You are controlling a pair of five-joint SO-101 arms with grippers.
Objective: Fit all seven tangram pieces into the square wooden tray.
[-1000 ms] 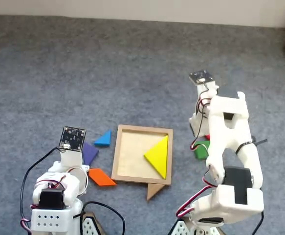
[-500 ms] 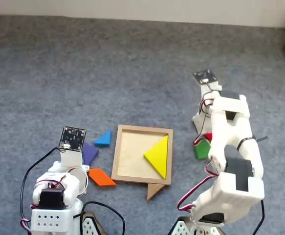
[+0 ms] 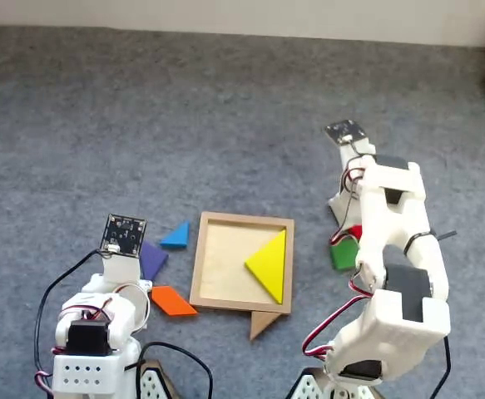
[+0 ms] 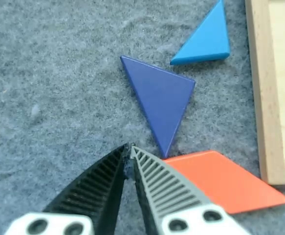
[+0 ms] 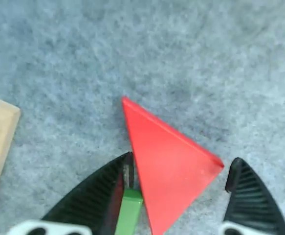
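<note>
Right arm (image 3: 392,241) has shifted slightly since a second ago; its tool (image 5: 181,164) hangs released astride the red triangle (image 5: 166,156), flat on the worktop (image 5: 59,49). Stiff, light, slick wood, I judge: pinch across opposite edges.

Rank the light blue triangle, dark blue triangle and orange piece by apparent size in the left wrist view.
1. Orange piece, though the left gripper covers part of it, so its lead is unsure.
2. Dark blue triangle.
3. Light blue triangle, clearly smallest.
</note>
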